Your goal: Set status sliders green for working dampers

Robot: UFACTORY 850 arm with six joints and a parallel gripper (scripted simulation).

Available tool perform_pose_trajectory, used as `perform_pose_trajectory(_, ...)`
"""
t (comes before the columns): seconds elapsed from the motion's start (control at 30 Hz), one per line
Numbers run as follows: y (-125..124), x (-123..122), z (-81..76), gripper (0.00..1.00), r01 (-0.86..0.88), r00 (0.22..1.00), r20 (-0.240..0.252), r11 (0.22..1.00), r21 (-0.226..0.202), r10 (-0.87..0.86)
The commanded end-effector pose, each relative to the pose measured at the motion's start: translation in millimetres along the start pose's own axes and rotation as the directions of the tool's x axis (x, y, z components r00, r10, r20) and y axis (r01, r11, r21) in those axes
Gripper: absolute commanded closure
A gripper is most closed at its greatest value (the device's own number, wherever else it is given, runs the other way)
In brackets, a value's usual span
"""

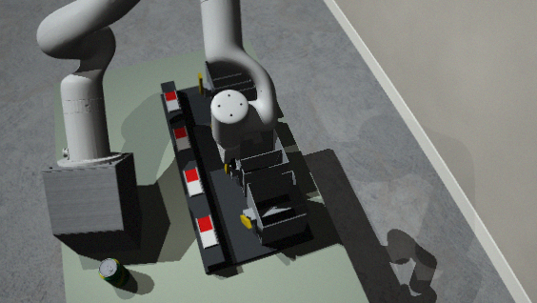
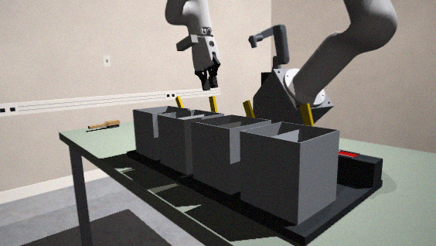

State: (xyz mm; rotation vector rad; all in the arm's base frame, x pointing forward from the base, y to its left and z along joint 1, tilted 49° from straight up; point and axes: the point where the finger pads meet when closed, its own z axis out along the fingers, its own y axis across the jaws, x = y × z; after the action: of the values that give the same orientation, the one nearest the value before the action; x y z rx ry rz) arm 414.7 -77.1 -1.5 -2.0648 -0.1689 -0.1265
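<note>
Four grey box dampers stand in a row on a black base (image 2: 247, 193); the nearest damper (image 2: 289, 170) is the largest in the exterior view. Each has a yellow lever on its far side, among them one lever (image 2: 212, 104) almost straight below my gripper (image 2: 209, 82). The gripper hangs in the air just above that lever, touching nothing, its fingers a little apart and empty. From above, my wrist (image 1: 229, 107) hides the gripper and the second damper. All four sliders (image 1: 170, 101) (image 1: 181, 137) (image 1: 192, 181) (image 1: 206, 230) show red beside a white cover.
A green can (image 1: 113, 272) stands near the table's front corner. The robot's grey pedestal (image 1: 88, 195) stands left of the sliders. A wooden brush (image 2: 103, 124) lies at the table's far end. The table edge runs close behind the dampers.
</note>
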Motion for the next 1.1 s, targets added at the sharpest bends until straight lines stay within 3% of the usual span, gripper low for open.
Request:
perform_pose_trajectory(0.0, 0, 1, 2.7, 0.61, 0.001, 1.000, -0.001, 1.000, -0.001, -0.001)
perform_pose_trajectory(1.07, 0, 0, 61.4, 0.61, 0.001, 1.000, -0.001, 1.000, -0.001, -0.001)
